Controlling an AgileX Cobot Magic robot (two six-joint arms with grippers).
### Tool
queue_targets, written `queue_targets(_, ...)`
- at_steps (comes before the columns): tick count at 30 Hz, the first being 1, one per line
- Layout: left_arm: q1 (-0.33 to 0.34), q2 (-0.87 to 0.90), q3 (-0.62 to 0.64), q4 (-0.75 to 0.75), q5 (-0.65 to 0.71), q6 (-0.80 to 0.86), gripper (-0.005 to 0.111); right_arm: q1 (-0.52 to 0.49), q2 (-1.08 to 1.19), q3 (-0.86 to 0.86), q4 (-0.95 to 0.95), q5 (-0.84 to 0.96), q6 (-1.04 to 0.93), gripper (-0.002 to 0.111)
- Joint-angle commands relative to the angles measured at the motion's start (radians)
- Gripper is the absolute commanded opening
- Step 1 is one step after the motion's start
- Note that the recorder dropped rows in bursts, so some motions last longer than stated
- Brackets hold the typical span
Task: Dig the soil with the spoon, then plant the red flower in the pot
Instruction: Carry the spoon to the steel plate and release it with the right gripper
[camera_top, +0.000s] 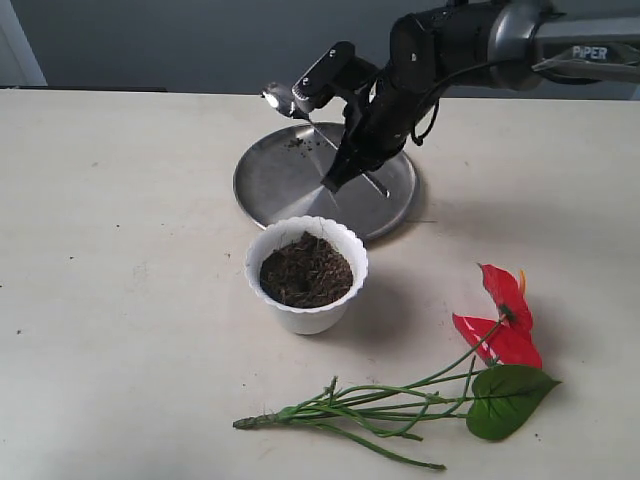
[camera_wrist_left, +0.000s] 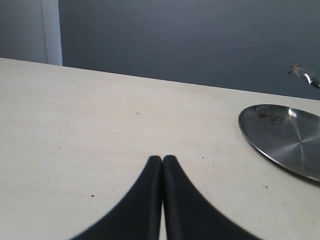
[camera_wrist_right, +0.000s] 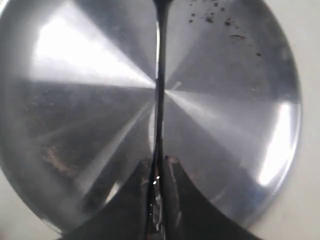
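The spoon (camera_top: 318, 133) is held by the right hand (camera_top: 336, 180) above the round steel plate (camera_top: 275, 190). In the right wrist view the two fingers of this hand (camera_wrist_right: 159, 163) are seen clamped on the thin handle (camera_wrist_right: 159, 90), which runs straight out over the plate (camera_wrist_right: 75, 100). The spoon is tilted, its bowl raised over the plate's far rim. A few dark crumbs (camera_top: 296, 143) are scattered on the plate near that rim.

The white pot (camera_top: 300, 318) is placed just in front of the plate, upright, and is filled with dark soil (camera_top: 305, 270). The red flower (camera_top: 505, 322) is laid flat on the tabletop (camera_top: 120, 250), to the right of the pot and apart from it – blooms and leaf to the right, stems pointing left.

The left hand (camera_wrist_left: 162, 160) is seen only in its own wrist view – its fingers pressed together with nothing between them, well above bare tabletop.
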Motion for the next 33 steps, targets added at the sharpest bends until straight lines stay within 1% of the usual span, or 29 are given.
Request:
queue_targets(1, 0.002, -0.005, 0.002, 0.002, -0.015, -0.001, 0.0, -0.009, 0.038, -0.077, 0.071, 0.063, -0.056, -0.001)
queue_targets(16, 0.002, -0.005, 0.002, 0.002, -0.015, -0.001, 0.0, -0.011, 0.127, -0.087, 0.059, 0.097, -0.037, -0.001)
queue_targets(18, 0.002, -0.005, 0.002, 0.002, -0.015, -0.001, 0.0, -0.011, 0.134, -0.087, 0.036, 0.074, 0.005, -0.001)
queue_targets(23, 0.002, -0.005, 0.002, 0.002, -0.015, -0.001, 0.0, -0.011, 0.134, -0.087, 0.031, 0.057, 0.01, 0.0)
queue_targets(24, 0.002, -0.005, 0.002, 0.002, -0.015, -0.001, 0.0, -0.011, 0.134, -0.087, 0.033, 0.052, 0.01, 0.004)
queue_targets(26, 0.002, -0.005, 0.002, 0.002, -0.015, -0.001, 0.0, -0.011, 0.134, -0.087, 0.033, 0.05, 0.01, 0.016)
queue_targets(27, 0.002, -0.005, 0.002, 0.002, -0.015, -0.001, 0.0, -0.011, 0.134, -0.087, 0.033, 0.05, 0.01, 0.024)
queue_targets(28, 0.002, -0.005, 0.002, 0.002, -0.015, -0.001, 0.0, -0.011, 0.134, -0.087, 0.033, 0.052, 0.011, 0.038)
queue_targets(29, 0.002, -0.005, 0.002, 0.002, -0.015, -0.001, 0.0, -0.011, 0.134, -0.087, 0.033, 0.057, 0.013, 0.044)
queue_targets(33, 0.002, -0.005, 0.002, 0.002, -0.015, -0.001, 0.0, -0.011, 0.106, -0.087, 0.038, 0.116, 0.035, 0.045)
